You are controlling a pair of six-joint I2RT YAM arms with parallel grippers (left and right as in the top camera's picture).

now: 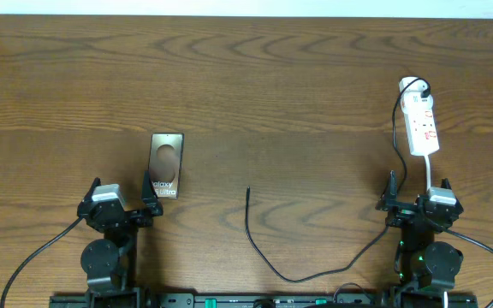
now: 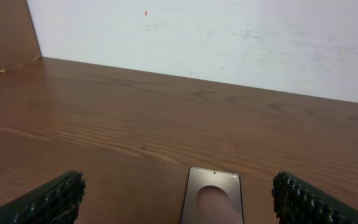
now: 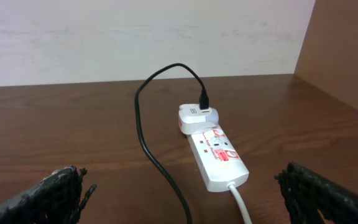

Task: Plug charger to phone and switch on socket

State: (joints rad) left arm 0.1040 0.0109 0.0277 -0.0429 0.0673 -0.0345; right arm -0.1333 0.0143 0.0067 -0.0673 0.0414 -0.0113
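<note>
Our left gripper point(image 1: 122, 192) and right gripper point(image 1: 418, 193) gaped wide, both empty. We saw the phone point(image 1: 166, 164) just ahead of the left jaws, lying lengthwise away from them. The charger point(image 1: 246, 214) pointed its free tip the same way, off to the phone's right and nearer that arm.

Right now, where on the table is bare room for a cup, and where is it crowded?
Bare table lies between the phone and the socket, beyond the loose tip of the charger, and left of the phone. Crowded: the near edge where the charger curls, and around the socket.
</note>
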